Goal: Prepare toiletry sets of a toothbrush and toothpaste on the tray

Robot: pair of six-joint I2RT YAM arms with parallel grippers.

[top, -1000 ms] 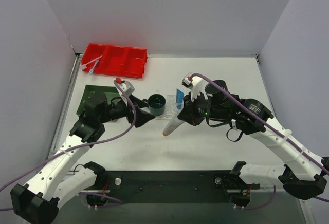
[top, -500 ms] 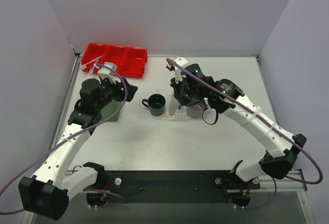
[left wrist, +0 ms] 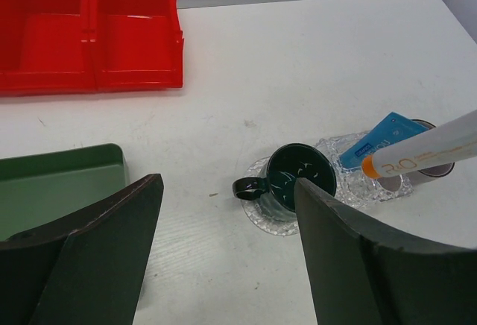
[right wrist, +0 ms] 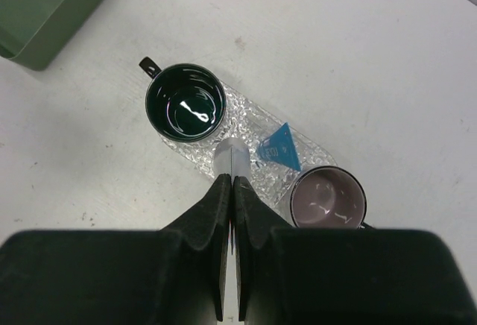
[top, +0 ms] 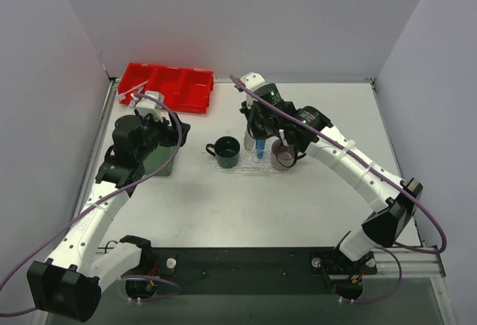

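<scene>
The clear oval tray (top: pixel 250 167) lies mid-table with a dark green mug (top: pixel 227 150) and a mauve mug (top: pixel 284 158) on it. The blue toothpaste (right wrist: pixel 279 147) lies on the tray (right wrist: pixel 200 158) between the mugs. My right gripper (right wrist: pixel 232 182) is shut on the white-grey toothpaste (right wrist: pixel 232 156) with an orange cap (left wrist: pixel 368 166), held above the tray next to the blue tube. Two pale toothbrushes (top: pixel 131 94) lie in the left end of the red bin. My left gripper (left wrist: pixel 227 185) is open and empty, off to the left of the tray.
The red three-compartment bin (top: pixel 179 86) stands at the back left. A dark green square tray (top: pixel 149 153) lies under my left arm and shows in the right wrist view (right wrist: pixel 45 4). Walls close in the table on three sides.
My right gripper carried the white-grey toothpaste from in front of the tray to above it, between the mugs. My left gripper drew back left over the green tray.
</scene>
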